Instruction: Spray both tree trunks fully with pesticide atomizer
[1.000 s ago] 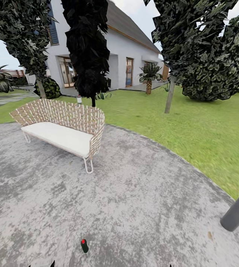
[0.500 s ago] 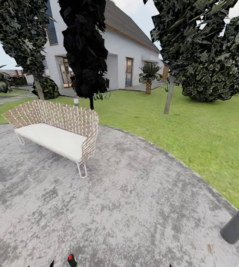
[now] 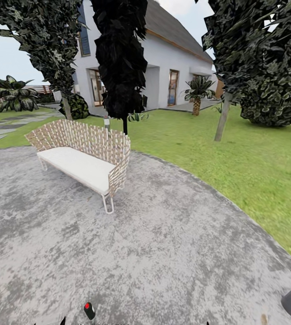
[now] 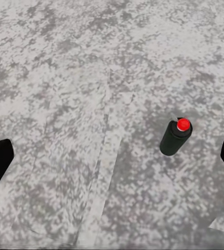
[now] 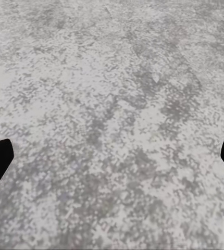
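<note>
The task is only beginning: the pesticide atomizer (image 3: 89,311) is standing untouched on the floor (image 3: 172,253) at six o'clock in the head view, both grippers are hanging spread apart and empty, and the two tree trunks (image 3: 222,118) are awaiting spray.

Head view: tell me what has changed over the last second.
The camera moved, not the things: the whole scene shifted. The pesticide atomizer slid from low in the picture to its bottom edge, so the robot has closed in on it. The wicker bench shifted left, then right again as the view turned. Nothing was grasped; the atomizer stands upright on the floor, both grippers open.
</note>
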### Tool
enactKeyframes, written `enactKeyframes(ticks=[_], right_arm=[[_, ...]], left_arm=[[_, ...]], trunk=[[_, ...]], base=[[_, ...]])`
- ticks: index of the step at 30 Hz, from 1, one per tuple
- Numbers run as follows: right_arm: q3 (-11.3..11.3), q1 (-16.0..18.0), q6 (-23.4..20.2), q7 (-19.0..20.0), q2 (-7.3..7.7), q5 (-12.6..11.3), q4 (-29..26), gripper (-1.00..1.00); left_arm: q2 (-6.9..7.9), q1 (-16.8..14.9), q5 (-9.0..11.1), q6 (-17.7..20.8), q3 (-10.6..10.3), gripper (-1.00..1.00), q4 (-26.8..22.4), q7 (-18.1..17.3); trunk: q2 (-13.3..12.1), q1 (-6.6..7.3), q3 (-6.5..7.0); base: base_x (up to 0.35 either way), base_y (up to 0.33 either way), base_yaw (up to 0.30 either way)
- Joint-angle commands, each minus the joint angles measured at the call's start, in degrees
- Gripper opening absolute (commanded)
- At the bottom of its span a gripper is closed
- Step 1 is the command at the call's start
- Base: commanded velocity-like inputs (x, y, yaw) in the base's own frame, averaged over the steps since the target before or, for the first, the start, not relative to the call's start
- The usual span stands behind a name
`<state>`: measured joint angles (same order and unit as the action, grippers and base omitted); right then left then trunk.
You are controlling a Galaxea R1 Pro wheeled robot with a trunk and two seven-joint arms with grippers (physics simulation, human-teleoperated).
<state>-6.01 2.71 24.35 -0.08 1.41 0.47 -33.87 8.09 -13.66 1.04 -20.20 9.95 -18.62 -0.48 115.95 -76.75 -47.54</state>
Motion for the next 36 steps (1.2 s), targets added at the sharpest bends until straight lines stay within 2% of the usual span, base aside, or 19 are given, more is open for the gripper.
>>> enactKeyframes(ticks=[1, 8, 20, 36], right_arm=[[-0.07, 0.02, 0.17, -0.01, -0.01, 0.06, 0.03, 1.0], [-0.06, 0.02, 0.17, -0.01, -0.01, 0.06, 0.03, 1.0], [-0.06, 0.02, 0.17, 0.08, -0.01, 0.03, -0.06, 1.0], [-0.06, 0.02, 0.17, 0.11, -0.01, 0.06, -0.06, 1.0]], left_arm=[[-0.01, -0.05, 0.1, -0.19, 0.07, 1.0, 0.07, -0.05], [-0.07, -0.05, 0.1, -0.19, 0.07, 1.0, 0.07, -0.05], [-0.01, -0.05, 0.1, -0.19, 0.15, 1.0, 0.07, -0.05], [-0.01, -0.05, 0.1, -0.19, 0.16, 1.0, 0.07, -0.05]], trunk=[[0.02, 0.01, -0.05], [0.02, 0.01, -0.05], [0.02, 0.01, -0.07], [0.02, 0.01, -0.09]], base=[[0.0, -0.02, 0.278], [0.031, -0.017, 0.279], [0.221, -0.152, 0.268], [0.228, -0.195, 0.055]])
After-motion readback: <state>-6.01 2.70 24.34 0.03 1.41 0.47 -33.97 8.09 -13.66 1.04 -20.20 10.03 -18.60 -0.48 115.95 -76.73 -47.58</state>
